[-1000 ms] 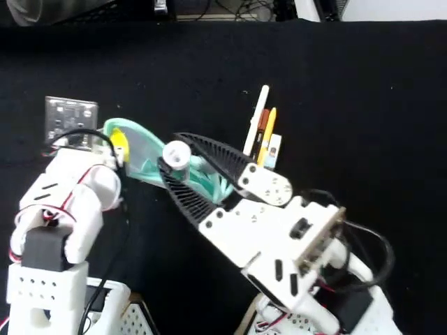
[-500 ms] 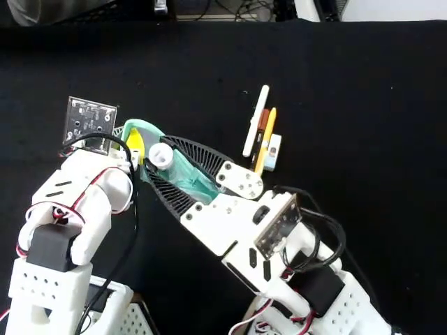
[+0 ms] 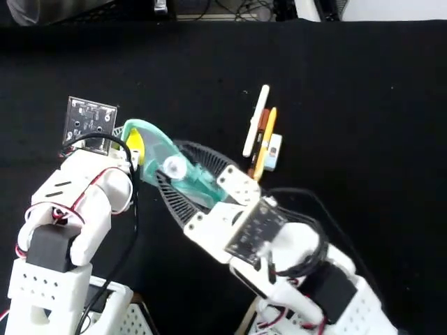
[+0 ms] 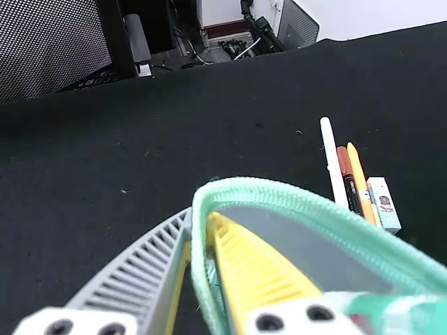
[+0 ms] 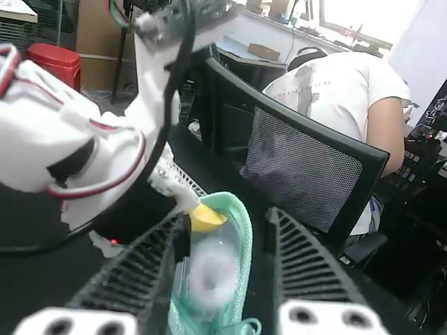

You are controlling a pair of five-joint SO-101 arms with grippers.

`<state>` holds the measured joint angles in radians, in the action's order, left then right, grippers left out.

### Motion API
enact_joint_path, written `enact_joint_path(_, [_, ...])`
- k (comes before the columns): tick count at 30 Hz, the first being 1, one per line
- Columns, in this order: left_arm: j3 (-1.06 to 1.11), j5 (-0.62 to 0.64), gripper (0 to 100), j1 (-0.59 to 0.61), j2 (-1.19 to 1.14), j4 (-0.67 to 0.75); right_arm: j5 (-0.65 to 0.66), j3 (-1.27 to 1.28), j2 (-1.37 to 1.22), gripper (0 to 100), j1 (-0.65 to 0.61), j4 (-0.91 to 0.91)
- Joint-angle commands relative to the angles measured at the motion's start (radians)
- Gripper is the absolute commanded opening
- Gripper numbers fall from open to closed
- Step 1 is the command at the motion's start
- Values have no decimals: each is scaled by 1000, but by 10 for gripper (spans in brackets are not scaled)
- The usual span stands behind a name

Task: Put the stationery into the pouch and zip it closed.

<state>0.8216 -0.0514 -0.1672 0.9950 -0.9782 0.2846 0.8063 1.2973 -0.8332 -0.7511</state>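
High view: pens (image 3: 260,130) near pouch (image 3: 158,148)

Mint-green pouch (image 3: 159,145), black table (image 3: 363,91), white, brown and orange pens (image 3: 260,132).

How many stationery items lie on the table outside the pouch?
4, lying side by side beside the pouch: a white pen, a brown marker, a yellow pen and a small eraser. More may be hidden inside the pouch.

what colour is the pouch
The pouch is mint green, clearest in the left wrist view.
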Motion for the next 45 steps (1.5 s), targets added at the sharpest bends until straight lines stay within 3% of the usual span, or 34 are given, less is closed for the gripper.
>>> enact_joint_path(1, [124, 3, 30, -30, -18, -48, 9, -170, -88, 173, -3, -68])
enact_joint_path(6, [124, 3, 30, -30, -18, -48, 14, -369, -173, 163, -2, -149])
enact_joint_path(8, [125, 3, 30, -30, -18, -48, 11, -433, -173, 162, 52, -180])
enact_joint_path(13, [145, 2, 30, -30, -18, -43, 9, -504, -163, 91, 420, -284])
enact_joint_path(17, [147, 2, 30, -30, -18, -41, 9, -361, -226, 21, 694, -354])
enact_joint_path(22, [150, 2, 30, -30, -18, -41, -8, -108, -458, 113, 878, -221])
enact_joint_path(27, [151, 2, 30, -30, -18, -43, -147, -105, -823, 148, 918, -95])
enact_joint_path(36, [151, 2, 30, -30, -18, -46, -269, -449, -1432, 148, 904, -100])
enact_joint_path(45, [151, 2, 30, -30, -18, -41, -269, -679, -1615, 148, 904, -190])
